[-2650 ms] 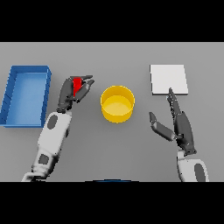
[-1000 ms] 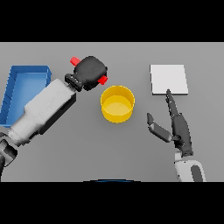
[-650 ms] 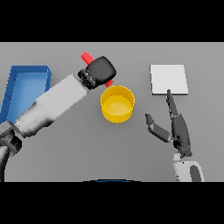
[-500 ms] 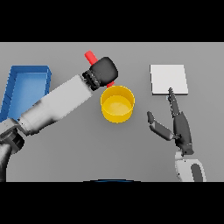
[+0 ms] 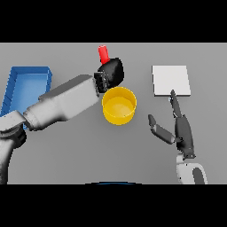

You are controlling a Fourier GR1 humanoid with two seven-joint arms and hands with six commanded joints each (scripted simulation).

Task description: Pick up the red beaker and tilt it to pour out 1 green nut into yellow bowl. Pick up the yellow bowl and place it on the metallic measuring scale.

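Your left hand is curled round the red beaker, held up off the table just behind the far rim of the yellow bowl; only the beaker's upper part shows, sticking out past the dark fingers toward the far side. Which way its mouth faces cannot be told. The left arm reaches in from the lower left, its forearm crossing in front of the blue tray that sits at the left. The bowl stands on the table, middle of the view; any nut inside it cannot be made out. Your right hand hovers at the right, fingers straight, thumb spread toward the bowl, holding nothing. The metallic measuring scale lies flat just beyond its fingertips, well apart from the bowl.
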